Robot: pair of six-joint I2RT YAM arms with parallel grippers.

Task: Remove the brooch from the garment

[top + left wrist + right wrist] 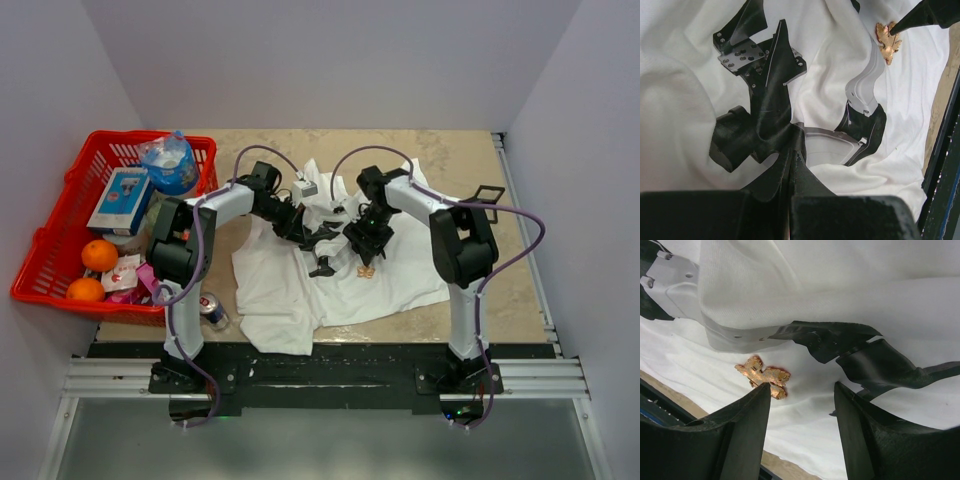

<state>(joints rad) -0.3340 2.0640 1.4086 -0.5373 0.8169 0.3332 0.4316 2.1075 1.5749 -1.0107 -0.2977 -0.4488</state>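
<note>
Brooch [762, 376] sat on the white garment [850, 285], at one fingertip of our right claw [802, 392] | that claw stood released, jaws apart over the cloth, seemingly lining up a pinch | left claw [792, 160] was clenched on the black print [765, 100] nearby, probably steadying the fabric

This is looking like a robotics lab test cell: plain white walls [330, 60] are boxing in a stone-patterned table [470, 165], a left arm [180, 250] and a right arm [462, 245] are standing mounted on a metal rail [540, 378], and purple cables [372, 148] are looping over them.
</note>
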